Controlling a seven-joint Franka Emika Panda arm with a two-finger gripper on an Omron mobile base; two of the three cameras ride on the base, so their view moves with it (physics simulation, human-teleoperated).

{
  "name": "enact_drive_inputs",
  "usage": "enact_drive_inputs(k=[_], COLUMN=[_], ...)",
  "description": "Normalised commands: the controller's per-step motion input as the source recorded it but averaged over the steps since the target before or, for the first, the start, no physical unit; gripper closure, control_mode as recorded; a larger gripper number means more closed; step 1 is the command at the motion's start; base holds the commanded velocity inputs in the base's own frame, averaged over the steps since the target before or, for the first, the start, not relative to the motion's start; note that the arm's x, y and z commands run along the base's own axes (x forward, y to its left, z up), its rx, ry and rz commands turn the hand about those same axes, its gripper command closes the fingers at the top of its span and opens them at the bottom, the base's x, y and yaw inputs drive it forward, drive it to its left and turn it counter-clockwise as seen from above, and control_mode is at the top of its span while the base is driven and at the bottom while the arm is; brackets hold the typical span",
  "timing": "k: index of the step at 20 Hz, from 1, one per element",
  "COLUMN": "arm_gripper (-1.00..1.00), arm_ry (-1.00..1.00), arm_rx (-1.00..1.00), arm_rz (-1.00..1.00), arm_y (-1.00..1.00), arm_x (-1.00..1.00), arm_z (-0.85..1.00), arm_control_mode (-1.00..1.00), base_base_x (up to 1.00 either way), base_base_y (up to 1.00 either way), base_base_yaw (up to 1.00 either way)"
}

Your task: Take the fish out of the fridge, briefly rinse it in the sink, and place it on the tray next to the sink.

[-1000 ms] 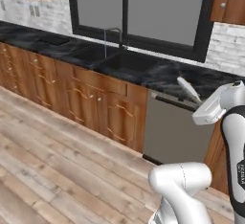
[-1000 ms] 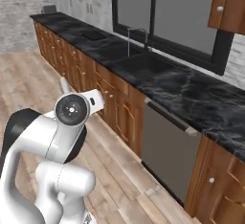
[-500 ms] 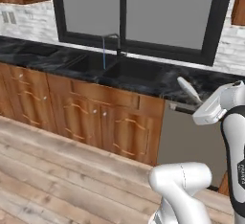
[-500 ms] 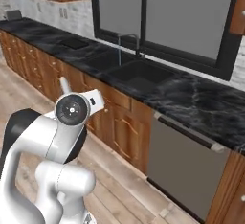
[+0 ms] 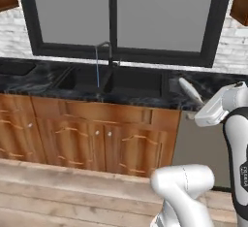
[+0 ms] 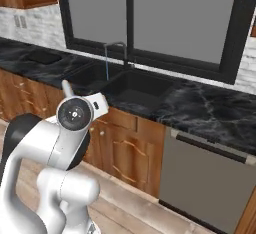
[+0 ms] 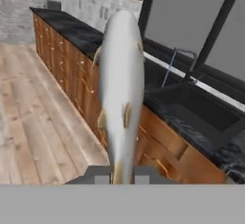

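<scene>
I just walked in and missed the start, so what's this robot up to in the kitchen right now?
The white robot arm is carrying a slim silvery-white fish, its fingers shut on the fish's tail end, with the fish sticking out ahead of the hand. The base faces the black double-basin sink under the window, where a thin stream of water runs from the thin dark arched faucet. The fish is held in the air in front of the veined black marble counter, not yet over a basin.
</scene>
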Motion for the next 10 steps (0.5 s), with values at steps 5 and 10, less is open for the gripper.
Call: enact_drive_inputs(k=[5, 10], arm_gripper=[1.00, 1.00], arm_ry=[0.00, 0.00], arm_rx=[0.00, 0.00], arm_rz=[0.00, 0.00], arm_y=[0.00, 0.00], arm_x=[0.00, 0.00], arm_z=[0.00, 0.00], arm_control_mode=[1.00, 1.00], base_base_x=[1.00, 1.00], base_base_y=[1.00, 1.00], base_base_yaw=[-0.54, -0.51])
